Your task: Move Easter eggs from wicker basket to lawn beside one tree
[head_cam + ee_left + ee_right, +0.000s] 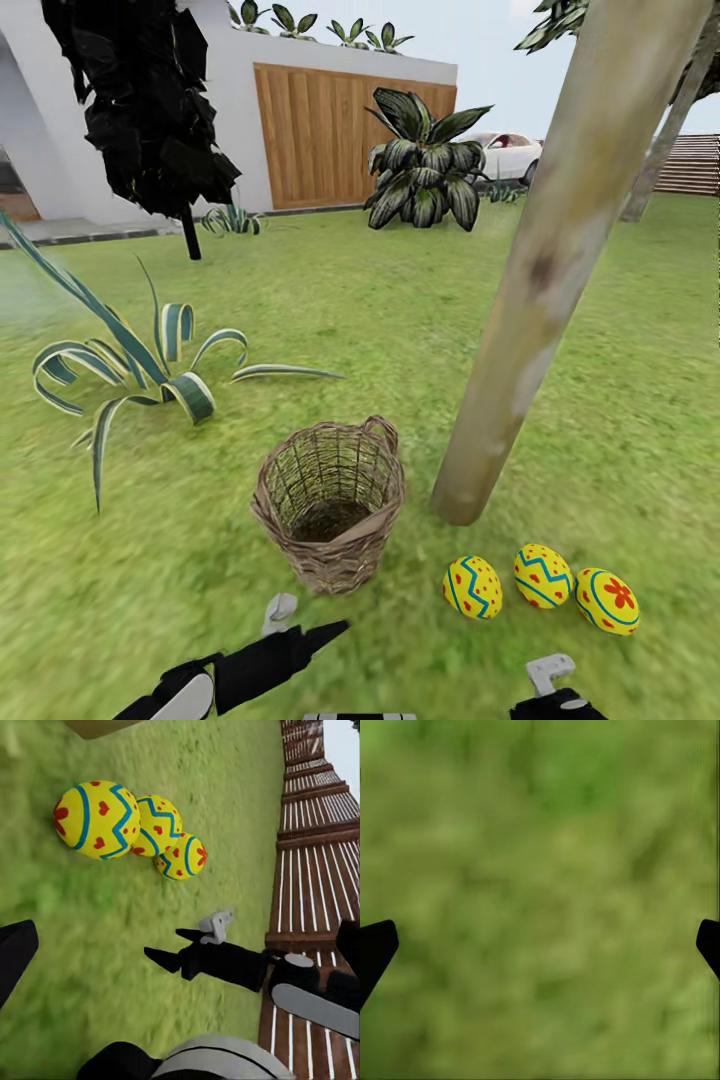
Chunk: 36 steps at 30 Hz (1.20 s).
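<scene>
All three Easter eggs lie side by side on the lawn at the foot of the tree. They are the left egg, the middle egg and the egg with a red flower. The left wrist view shows them too, with the nearest egg largest. The wicker basket stands upright left of the trunk, and its inside looks empty. My left gripper hovers low in front of the basket, open and holding nothing. My right gripper is open over bare grass, on my side of the eggs.
A striped agave spreads left of the basket. A black-leaved tree and a broad-leaved plant stand farther back before a white wall and wooden gate. A wooden fence borders the grass.
</scene>
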Tool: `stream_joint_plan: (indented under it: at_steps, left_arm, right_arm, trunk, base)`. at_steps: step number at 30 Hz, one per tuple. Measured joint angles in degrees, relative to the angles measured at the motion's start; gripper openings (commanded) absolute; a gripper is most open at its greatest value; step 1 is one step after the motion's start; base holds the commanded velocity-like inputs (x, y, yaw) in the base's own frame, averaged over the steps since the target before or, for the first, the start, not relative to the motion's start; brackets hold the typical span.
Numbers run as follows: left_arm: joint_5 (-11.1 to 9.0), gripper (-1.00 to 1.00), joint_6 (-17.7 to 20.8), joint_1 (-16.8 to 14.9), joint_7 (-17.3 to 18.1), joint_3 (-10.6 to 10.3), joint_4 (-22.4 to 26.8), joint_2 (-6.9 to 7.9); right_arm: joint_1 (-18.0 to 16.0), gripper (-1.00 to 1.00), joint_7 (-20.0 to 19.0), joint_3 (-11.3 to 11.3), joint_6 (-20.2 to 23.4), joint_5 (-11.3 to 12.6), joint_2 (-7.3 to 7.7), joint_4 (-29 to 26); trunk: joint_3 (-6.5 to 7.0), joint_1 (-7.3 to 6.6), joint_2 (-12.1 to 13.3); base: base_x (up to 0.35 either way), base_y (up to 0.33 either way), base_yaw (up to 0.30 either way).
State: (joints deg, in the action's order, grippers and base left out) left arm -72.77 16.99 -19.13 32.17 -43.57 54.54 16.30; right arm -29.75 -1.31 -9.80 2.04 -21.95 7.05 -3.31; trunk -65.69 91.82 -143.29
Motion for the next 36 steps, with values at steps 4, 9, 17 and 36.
stream_joint_plan:
  at_steps: [4, 9, 17, 36]
  left_arm:
    - [-0.08, 1.0, -0.11, 0.06, 0.03, 0.03, -2.75, 0.01]
    - [-0.34, 1.0, -0.13, 0.18, 1.32, 0.13, -8.03, 0.05]
    - [-0.71, 1.0, -0.24, 0.19, 10.62, 1.09, -13.02, 5.06]
    - [-0.22, 1.0, -0.17, 0.2, 11.13, 6.19, -26.4, 5.65]
  right_arm:
    - [0.22, 1.0, 0.24, 0.03, -1.22, -0.09, -0.02, 1.05]
    - [0.26, 1.0, 0.29, 0.06, -1.54, -0.02, -0.02, 1.52]
    - [0.29, 1.0, 0.29, 0.08, -1.57, 0.08, -0.02, 1.85]
    - [1.64, 1.0, 0.35, 0.01, -1.96, 0.35, -0.03, 3.86]
  trunk:
    - [0.89, -0.1, 0.05]
    - [1.84, -0.96, 1.58]
    - [3.28, -2.72, 4.79]
    - [6.68, -6.89, 12.41]
  base:
    - [0.0, 0.0, 0.0]
    - [0.0, 0.0, 0.0]
    - [0.0, 0.0, 0.0]
    - [0.0, 0.0, 0.0]
